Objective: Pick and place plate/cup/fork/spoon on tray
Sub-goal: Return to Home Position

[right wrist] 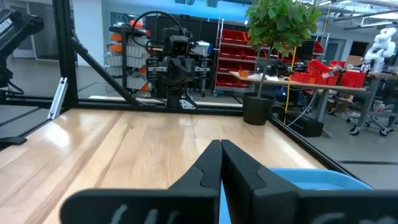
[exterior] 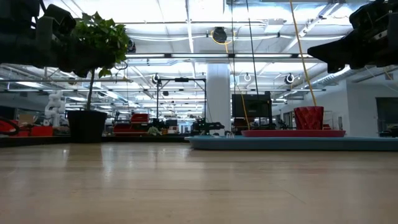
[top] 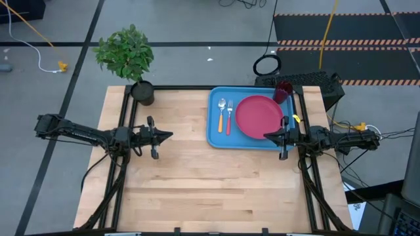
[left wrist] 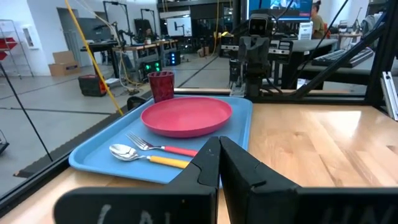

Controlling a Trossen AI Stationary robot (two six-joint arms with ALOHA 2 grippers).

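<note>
The light-blue tray [top: 214, 134] lies at the table's far right. On it rest the pink-red plate [top: 258, 117], the maroon cup [top: 283, 92] at its far right corner, the orange-handled spoon [top: 222, 115] and the red-handled fork [top: 230, 117], side by side left of the plate. They also show in the left wrist view: the plate [left wrist: 186, 116], the cup [left wrist: 161, 86], the fork [left wrist: 163, 148] and the spoon [left wrist: 142, 155]. My left gripper [top: 169, 136] is shut and empty over the table's left-middle. My right gripper [top: 266, 136] is shut and empty above the tray's near right edge.
A potted plant [top: 128, 56] in a black pot [top: 142, 92] stands at the table's far left corner. Black frame bars run along the table's edges. Bare wood lies across the table's middle and near side [top: 210, 190].
</note>
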